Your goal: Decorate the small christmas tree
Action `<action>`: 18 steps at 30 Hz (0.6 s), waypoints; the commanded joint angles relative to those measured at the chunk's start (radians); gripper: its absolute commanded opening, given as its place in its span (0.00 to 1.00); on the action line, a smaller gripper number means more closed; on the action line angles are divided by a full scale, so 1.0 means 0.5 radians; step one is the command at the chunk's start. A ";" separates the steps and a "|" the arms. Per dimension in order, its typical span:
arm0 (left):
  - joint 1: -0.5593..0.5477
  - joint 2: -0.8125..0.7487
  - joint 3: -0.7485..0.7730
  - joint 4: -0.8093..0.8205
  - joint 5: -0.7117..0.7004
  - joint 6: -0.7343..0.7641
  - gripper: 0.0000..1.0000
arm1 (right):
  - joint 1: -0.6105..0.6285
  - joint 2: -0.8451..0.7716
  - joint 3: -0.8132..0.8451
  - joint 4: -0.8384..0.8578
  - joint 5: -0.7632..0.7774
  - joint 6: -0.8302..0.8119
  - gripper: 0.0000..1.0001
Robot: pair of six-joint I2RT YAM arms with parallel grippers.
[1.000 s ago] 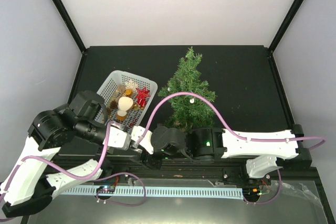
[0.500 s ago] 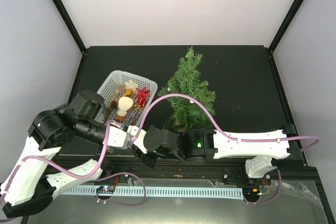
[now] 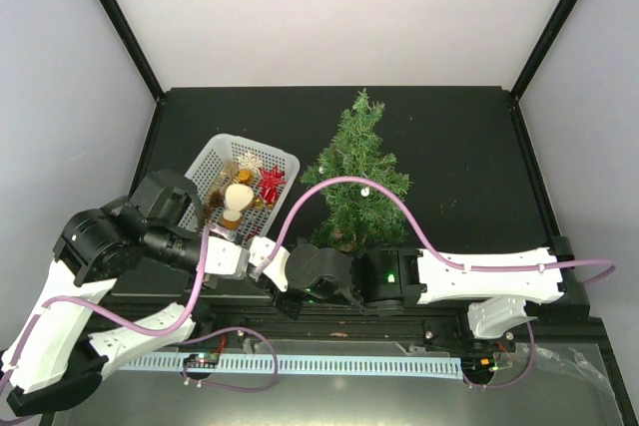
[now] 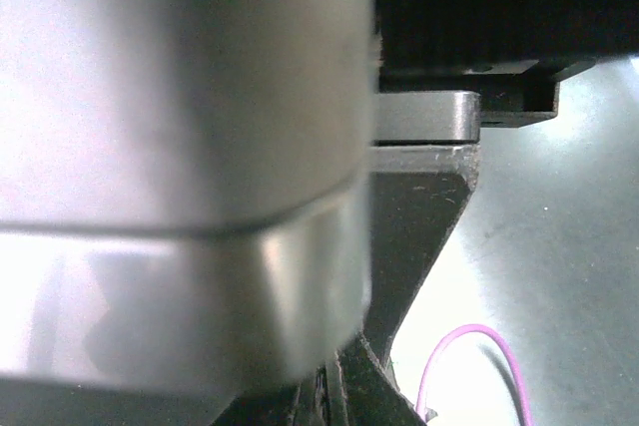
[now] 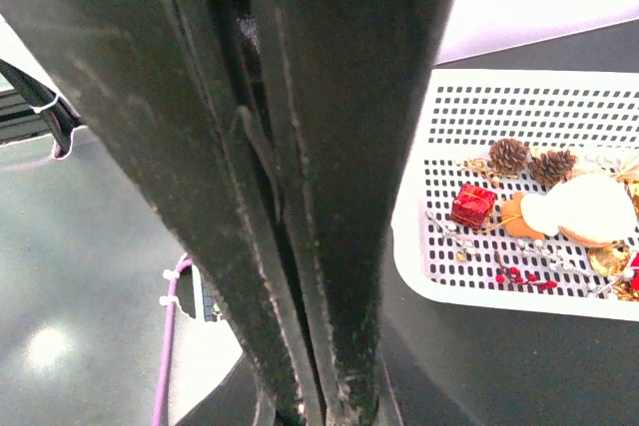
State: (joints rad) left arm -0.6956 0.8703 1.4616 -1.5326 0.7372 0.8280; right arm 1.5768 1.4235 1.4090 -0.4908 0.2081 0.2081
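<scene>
The small christmas tree point(image 3: 356, 169), dark green and bristly, stands upright at mid-table, right of the white basket point(image 3: 283, 159). The basket holds ornaments: a red gift box point(image 5: 471, 205), pine cones point(image 5: 509, 155), a cream mushroom shape point(image 5: 589, 212) and a red bow point(image 3: 270, 184). My right gripper point(image 3: 262, 258) reaches left, just in front of the basket's near corner. In the right wrist view its black fingers point(image 5: 250, 246) lie together, and nothing shows between them. My left gripper point(image 3: 236, 264) sits beside it, shut. A blurred grey body fills most of the left wrist view.
A purple cable point(image 3: 329, 185) arcs from the right arm across the tree's lower branches. Black frame posts point(image 3: 115, 17) rise at the table's back corners. The slotted rail point(image 3: 300, 364) and arm bases line the near edge.
The right arm slid a little left, then came back right. Its jaws have drawn together. The left arm, basket and tree have not moved.
</scene>
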 commanded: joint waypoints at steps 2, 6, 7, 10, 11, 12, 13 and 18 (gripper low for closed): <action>0.013 -0.015 0.005 -0.051 0.045 0.004 0.02 | -0.003 -0.067 -0.027 0.097 0.065 0.038 0.06; 0.023 -0.016 0.009 -0.048 0.044 0.001 0.02 | -0.002 -0.070 -0.028 0.115 0.076 0.026 0.01; 0.025 -0.016 0.009 -0.047 0.035 0.000 0.02 | -0.005 -0.070 -0.026 0.118 0.083 0.023 0.01; 0.028 -0.013 0.030 -0.041 -0.016 0.005 0.16 | -0.004 -0.080 -0.026 0.116 0.130 0.016 0.01; 0.029 -0.012 0.043 -0.038 -0.047 0.007 0.33 | -0.005 -0.089 -0.030 0.119 0.147 0.013 0.01; 0.027 -0.008 0.060 -0.037 -0.073 0.008 0.50 | -0.004 -0.101 -0.038 0.126 0.170 0.014 0.01; 0.028 -0.003 0.077 -0.034 -0.096 0.005 0.60 | -0.004 -0.115 -0.049 0.135 0.192 0.016 0.01; 0.031 0.018 0.153 0.042 -0.222 -0.079 0.83 | -0.036 -0.184 -0.102 0.151 0.245 0.022 0.01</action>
State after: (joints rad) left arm -0.6788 0.8764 1.4910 -1.5162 0.6651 0.8181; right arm 1.5791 1.3914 1.3697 -0.4770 0.2573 0.2073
